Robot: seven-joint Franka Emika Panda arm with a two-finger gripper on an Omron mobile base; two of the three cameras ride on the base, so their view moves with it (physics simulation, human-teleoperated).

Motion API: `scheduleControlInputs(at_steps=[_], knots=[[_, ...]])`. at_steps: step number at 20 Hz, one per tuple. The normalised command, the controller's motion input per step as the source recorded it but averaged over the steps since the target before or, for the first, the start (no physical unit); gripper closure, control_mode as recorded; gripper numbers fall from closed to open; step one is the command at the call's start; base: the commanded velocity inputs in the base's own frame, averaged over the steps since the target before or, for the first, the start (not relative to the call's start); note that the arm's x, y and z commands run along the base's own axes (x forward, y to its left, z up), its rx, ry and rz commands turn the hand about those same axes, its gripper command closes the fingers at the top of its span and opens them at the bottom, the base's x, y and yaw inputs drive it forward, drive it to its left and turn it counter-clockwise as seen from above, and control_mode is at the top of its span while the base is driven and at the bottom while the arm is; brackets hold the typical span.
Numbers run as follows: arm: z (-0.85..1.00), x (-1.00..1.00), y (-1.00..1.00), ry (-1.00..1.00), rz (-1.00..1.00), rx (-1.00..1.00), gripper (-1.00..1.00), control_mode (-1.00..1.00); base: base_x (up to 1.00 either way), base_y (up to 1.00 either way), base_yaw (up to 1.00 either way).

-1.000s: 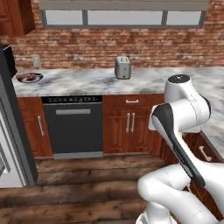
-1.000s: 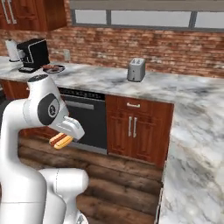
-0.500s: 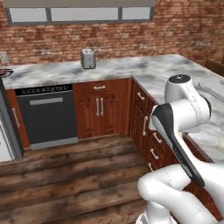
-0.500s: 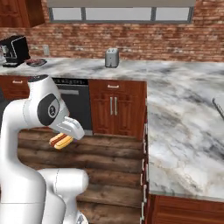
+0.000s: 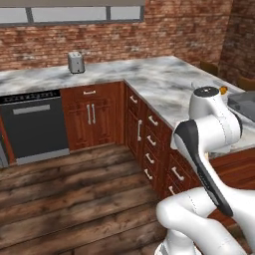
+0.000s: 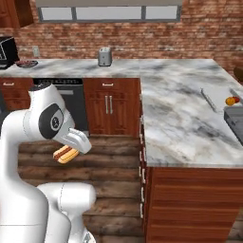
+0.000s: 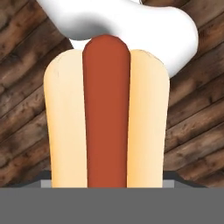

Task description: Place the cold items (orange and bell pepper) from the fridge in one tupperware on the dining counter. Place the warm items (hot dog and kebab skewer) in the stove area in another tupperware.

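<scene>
My gripper (image 6: 71, 148) hangs low beside the arm, over the wooden floor, shut on the hot dog (image 6: 65, 154). In the hand view the hot dog (image 7: 107, 118) stands lengthwise in front of the camera, a brown sausage in a pale bun, and hides the fingertips. On the marble dining counter (image 6: 185, 118) at the right lies a small orange and red item (image 6: 231, 100), seen from the left as an orange spot (image 5: 223, 90) behind my arm. Next to it sits a grey tupperware (image 6: 235, 118) (image 5: 243, 103). The kebab skewer lies on the same counter.
A toaster (image 5: 75, 62) (image 6: 104, 56) stands on the back counter. Below it to the left is a dark dishwasher front (image 5: 32, 124), and wooden cabinets with drawers (image 5: 149, 144) run along the counter corner. A coffee machine (image 6: 5, 50) and a bowl (image 6: 26, 63) sit far left.
The base has turned, so the whole scene has slid left and the dining counter with the tupperware has come into view. The hot dog stays in the gripper.
</scene>
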Motion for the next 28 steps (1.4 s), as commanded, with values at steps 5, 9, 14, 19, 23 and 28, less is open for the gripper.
scheduleControlInputs(at_steps=[5,9,14,19,23,28], knots=[[0.00,0.00,0.00,0.00,0.00,0.00,1.00,1.00,0.00,-0.92,0.00],[0.00,0.00,0.00,0.00,0.00,0.00,1.00,1.00,-0.05,-1.00,0.01],[0.00,0.00,0.00,0.00,0.00,0.00,1.00,1.00,-0.10,-1.00,0.05],[0.00,0.00,0.00,0.00,0.00,0.00,1.00,1.00,-0.08,-1.00,0.07],[0.00,0.00,0.00,0.00,0.00,0.00,1.00,1.00,0.00,-1.00,0.17],[0.00,0.00,0.00,0.00,0.00,0.00,1.00,1.00,0.44,-0.77,0.29]])
